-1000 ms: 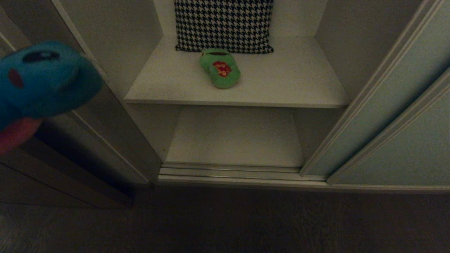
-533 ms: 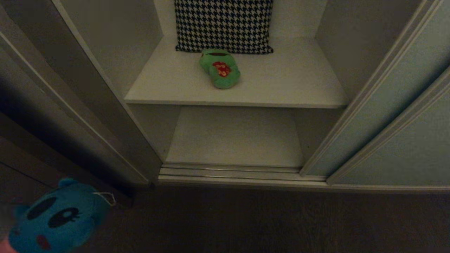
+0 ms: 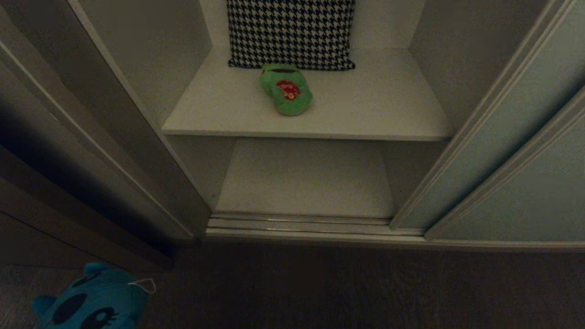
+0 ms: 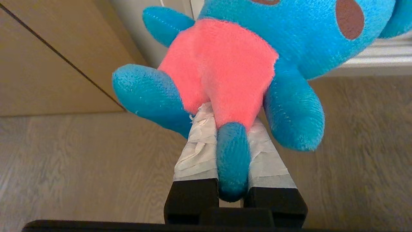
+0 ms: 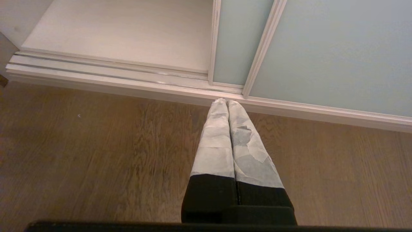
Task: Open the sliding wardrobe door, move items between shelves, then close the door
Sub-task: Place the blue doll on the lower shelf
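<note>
Nearest to you, your left pincer (image 4: 229,129) is clamped on the blue plush toy (image 4: 244,61), its taped fingers (image 4: 199,145) pinching the pink belly from both sides with a small blue limb hanging between them; in the head view only the toy's head shows, low at the bottom left corner above the wooden floor (image 3: 347,288). Your right pincer (image 5: 228,102) hangs over the floor just in front of the wardrobe's bottom track (image 5: 106,75), its two taped fingers pressed together with nothing between them. Beyond the track, the lower shelf (image 3: 306,178) lies bare. The sliding wardrobe door (image 3: 461,151) stands pushed to the right, overlapping the panel beside it, so the compartment is open. Above, the upper shelf (image 3: 388,100) carries the green frog plush (image 3: 287,89), lying near the middle with its red flowered belly up. Right behind it, the houndstooth cushion (image 3: 291,32) leans against the back wall.
</note>
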Robot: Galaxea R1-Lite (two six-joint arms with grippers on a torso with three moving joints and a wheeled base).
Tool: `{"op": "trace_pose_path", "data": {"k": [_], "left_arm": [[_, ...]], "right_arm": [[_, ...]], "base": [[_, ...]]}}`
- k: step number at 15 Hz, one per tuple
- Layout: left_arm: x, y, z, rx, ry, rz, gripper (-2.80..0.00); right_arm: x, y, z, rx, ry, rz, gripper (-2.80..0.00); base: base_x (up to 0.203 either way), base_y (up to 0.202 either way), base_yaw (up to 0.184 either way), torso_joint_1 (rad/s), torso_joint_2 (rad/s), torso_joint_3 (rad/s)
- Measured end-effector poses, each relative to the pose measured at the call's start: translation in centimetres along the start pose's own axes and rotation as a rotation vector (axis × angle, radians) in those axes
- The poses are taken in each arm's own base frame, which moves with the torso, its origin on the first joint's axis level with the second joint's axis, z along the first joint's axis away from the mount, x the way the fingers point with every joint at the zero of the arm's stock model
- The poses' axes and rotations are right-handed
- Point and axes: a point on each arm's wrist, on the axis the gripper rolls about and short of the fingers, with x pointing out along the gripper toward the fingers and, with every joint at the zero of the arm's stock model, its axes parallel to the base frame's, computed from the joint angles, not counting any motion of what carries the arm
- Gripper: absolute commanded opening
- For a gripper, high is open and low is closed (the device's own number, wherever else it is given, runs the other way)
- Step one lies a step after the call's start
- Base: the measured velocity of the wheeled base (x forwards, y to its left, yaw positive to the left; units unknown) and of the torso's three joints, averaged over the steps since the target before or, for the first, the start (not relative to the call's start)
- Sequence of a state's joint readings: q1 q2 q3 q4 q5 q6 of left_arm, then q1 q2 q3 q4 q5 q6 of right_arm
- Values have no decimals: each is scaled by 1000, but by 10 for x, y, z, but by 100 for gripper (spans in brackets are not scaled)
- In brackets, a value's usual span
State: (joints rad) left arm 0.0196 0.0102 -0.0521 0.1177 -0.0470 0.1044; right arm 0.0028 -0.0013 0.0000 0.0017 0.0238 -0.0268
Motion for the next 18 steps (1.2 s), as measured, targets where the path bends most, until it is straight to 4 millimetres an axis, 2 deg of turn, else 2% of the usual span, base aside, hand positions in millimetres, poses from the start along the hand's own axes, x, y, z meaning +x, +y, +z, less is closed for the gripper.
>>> {"op": "trace_pose_path", "data": {"k": [13, 18], "left_arm": [[2, 0, -2, -14, -45, 6, -280], [1, 0, -2, -14, -35, 4, -280]], "right_arm": [[0, 0, 0, 0, 0, 0, -280], [0, 0, 0, 0, 0, 0, -280]], "base": [[0, 0, 0, 0, 0, 0], [0, 0, 0, 0, 3, -148]]}}
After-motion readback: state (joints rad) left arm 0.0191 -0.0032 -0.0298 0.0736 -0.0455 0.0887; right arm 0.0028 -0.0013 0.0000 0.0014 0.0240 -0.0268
